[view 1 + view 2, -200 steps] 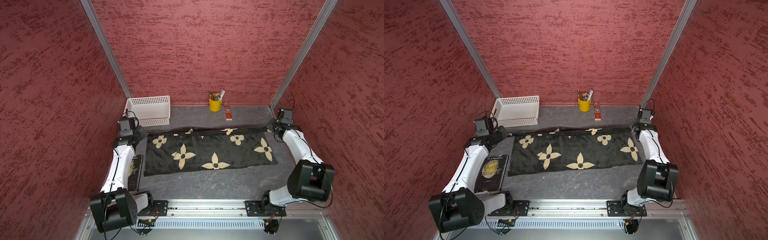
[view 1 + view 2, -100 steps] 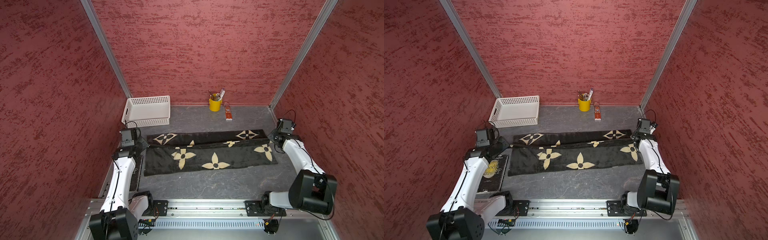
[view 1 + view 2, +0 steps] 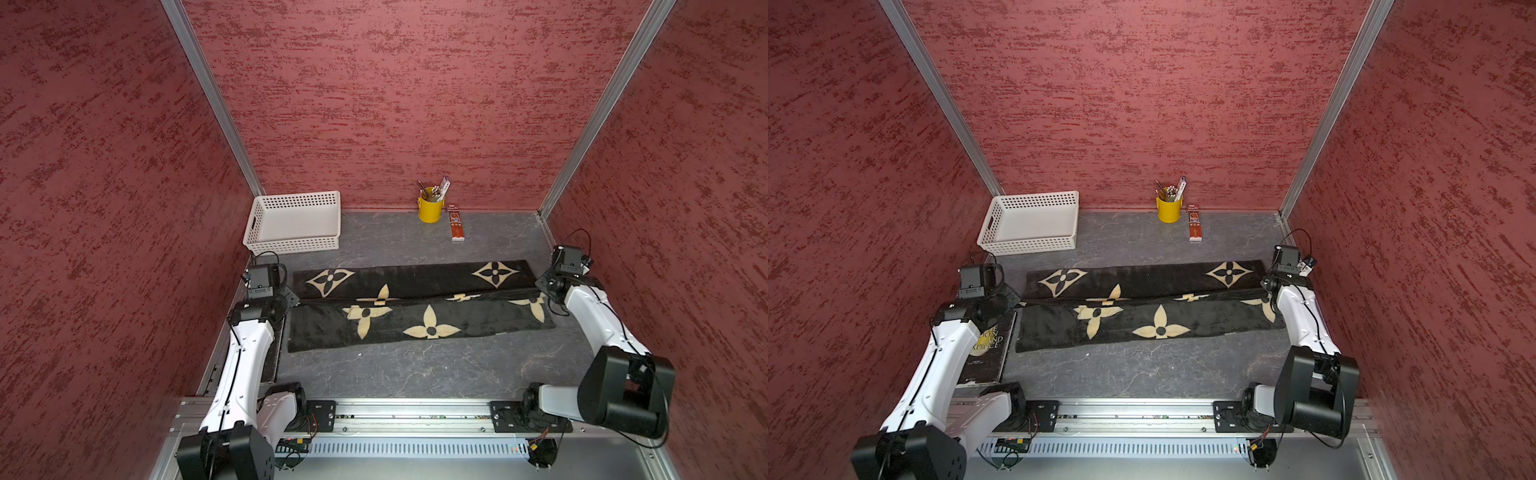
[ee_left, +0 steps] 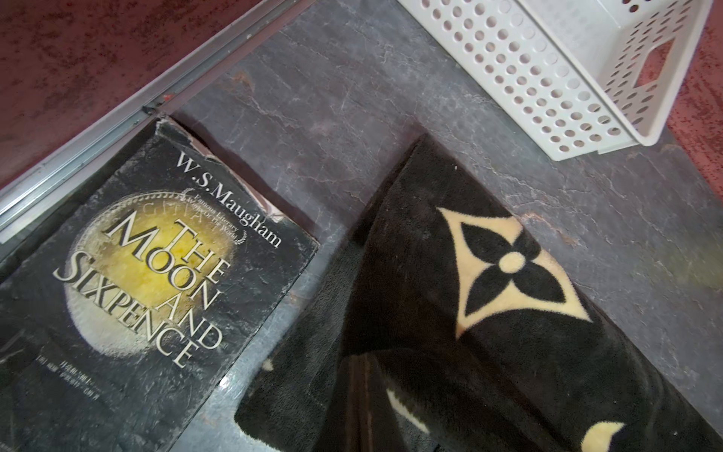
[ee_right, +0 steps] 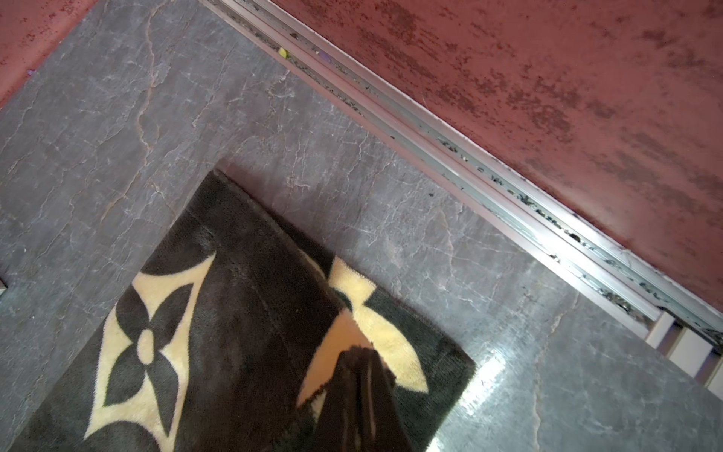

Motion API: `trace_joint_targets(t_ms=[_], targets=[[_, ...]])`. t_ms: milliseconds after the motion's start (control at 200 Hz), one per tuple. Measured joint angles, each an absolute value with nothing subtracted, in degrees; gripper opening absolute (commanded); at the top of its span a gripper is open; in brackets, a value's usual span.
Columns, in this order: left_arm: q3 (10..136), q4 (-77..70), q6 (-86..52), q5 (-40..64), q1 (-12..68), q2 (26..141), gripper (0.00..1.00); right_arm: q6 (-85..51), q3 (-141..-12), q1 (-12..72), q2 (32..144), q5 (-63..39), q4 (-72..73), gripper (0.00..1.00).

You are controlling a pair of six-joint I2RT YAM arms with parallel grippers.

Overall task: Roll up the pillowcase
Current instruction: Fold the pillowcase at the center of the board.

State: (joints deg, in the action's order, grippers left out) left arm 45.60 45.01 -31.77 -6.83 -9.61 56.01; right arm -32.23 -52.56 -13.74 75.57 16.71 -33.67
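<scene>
Pillowcase (image 3: 478, 320) far edge folded over; left pincer (image 4: 364, 391), right pincer (image 5: 362, 375) pressed together, pinching folded edge's ends.

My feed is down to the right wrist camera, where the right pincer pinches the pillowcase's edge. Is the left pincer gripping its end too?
Observer: Yes, the left pincer is shut on the pillowcase at the opposite end, on the fold's edge.
Operator: How much is rolled?
Observer: One turn only: in both top views the far strip lies folded over, its edge near the middle.
Operator: Obstacles on that side?
Observer: A book lies flat close beside that end.
</scene>
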Motion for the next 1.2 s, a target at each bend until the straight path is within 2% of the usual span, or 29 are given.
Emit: trace_joint_targets(t_ms=[1202], targets=[[43.3, 54.2, -38.2, -10.7, -8.7, 48.2, 0.0, -33.9, -46.5, -15.4, 70.3, 17.3, -37.1, 0.0]])
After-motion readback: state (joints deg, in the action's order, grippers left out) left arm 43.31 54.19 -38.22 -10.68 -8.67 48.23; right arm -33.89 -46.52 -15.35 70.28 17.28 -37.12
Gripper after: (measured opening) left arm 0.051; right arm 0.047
